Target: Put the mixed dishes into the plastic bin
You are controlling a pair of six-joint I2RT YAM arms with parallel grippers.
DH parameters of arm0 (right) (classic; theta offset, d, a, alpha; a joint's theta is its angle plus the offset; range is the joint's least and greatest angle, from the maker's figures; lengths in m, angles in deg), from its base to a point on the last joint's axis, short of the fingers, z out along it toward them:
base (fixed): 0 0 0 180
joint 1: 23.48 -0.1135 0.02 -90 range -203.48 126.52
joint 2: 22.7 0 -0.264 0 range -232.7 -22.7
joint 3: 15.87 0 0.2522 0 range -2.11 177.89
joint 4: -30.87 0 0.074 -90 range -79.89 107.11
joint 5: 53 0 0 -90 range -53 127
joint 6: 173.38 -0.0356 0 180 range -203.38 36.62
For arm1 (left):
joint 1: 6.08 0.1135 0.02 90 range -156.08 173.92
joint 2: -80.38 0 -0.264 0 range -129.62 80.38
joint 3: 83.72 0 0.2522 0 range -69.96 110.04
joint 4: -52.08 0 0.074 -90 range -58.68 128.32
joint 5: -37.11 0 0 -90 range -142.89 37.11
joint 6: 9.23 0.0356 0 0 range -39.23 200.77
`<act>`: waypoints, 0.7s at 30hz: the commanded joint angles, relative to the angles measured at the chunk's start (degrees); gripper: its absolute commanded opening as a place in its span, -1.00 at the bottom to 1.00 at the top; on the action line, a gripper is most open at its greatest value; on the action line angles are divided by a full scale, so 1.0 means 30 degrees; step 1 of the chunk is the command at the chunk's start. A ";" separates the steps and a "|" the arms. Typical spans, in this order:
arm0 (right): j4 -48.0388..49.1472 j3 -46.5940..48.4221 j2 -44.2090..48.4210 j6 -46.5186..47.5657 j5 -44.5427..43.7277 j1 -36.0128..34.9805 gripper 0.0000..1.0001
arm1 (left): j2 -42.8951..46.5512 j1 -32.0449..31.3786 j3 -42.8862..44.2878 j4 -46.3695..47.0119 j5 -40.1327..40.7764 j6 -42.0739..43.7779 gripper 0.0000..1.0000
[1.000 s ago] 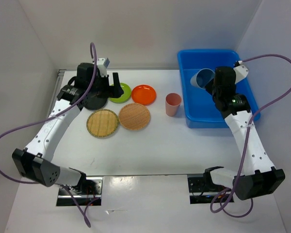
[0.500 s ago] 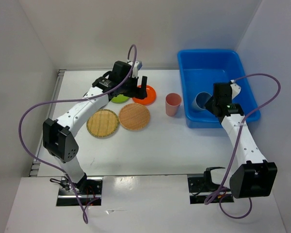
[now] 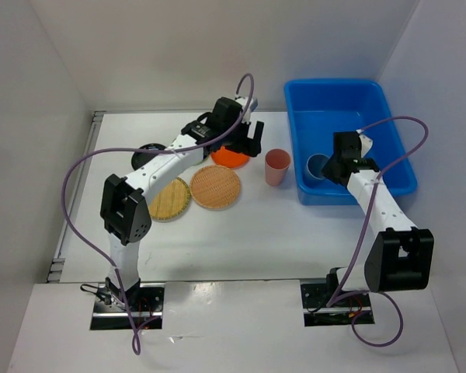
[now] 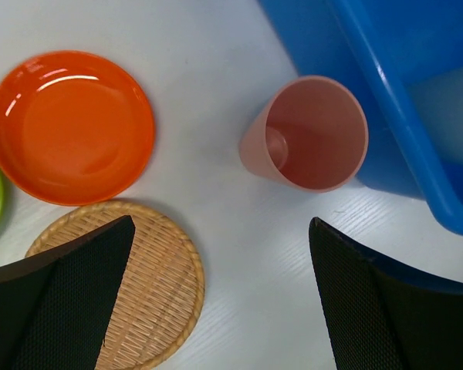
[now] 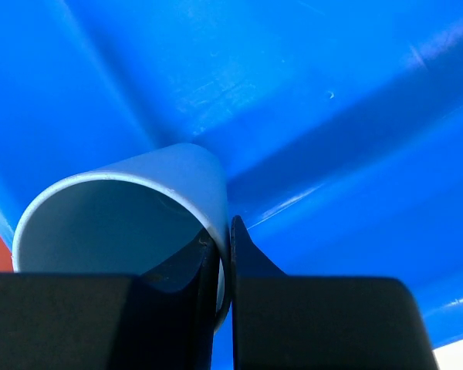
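Pinching blue cup (image 5: pixel 123 208) rim w/ R pincer (image 5: pixel 224 231), clenched, low inside plastic bin (image 3: pixel 349 89), near-left part, prob for drop-off. Hovering L pincer (image 4: pixel 220 231), released wide, over pink cup (image 4: pixel 312 135) on surface (image 3: pixel 256 233) just left of bin, prob lining up grab.

**A robot test cell on a laboratory bench**

A plain white tabletop (image 3: pixel 241 233) is enclosed by bare white panel walls (image 3: pixel 179 54). Two white-and-black jointed robot arms (image 3: pixel 171 151) are bolted to small metal base plates (image 3: pixel 151 297) at the near edge, and loose purple cables (image 3: pixel 71 177) are looped from them.
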 commanded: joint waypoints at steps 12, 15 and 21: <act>-0.0799 0.1596 -0.0968 0.0333 -0.0799 -0.0482 -1.00 | -0.1439 -0.0806 0.1144 0.0753 0.0175 0.0309 1.00; -0.0801 0.1596 -0.0968 0.0333 -0.0799 -0.0482 -0.77 | -0.2113 -0.1272 0.1877 0.0753 0.0614 0.0309 1.00; -0.0801 0.1596 -0.1319 0.0333 -0.1004 -0.0482 -0.70 | -0.2990 -0.1450 0.2465 0.0958 0.1056 0.0133 1.00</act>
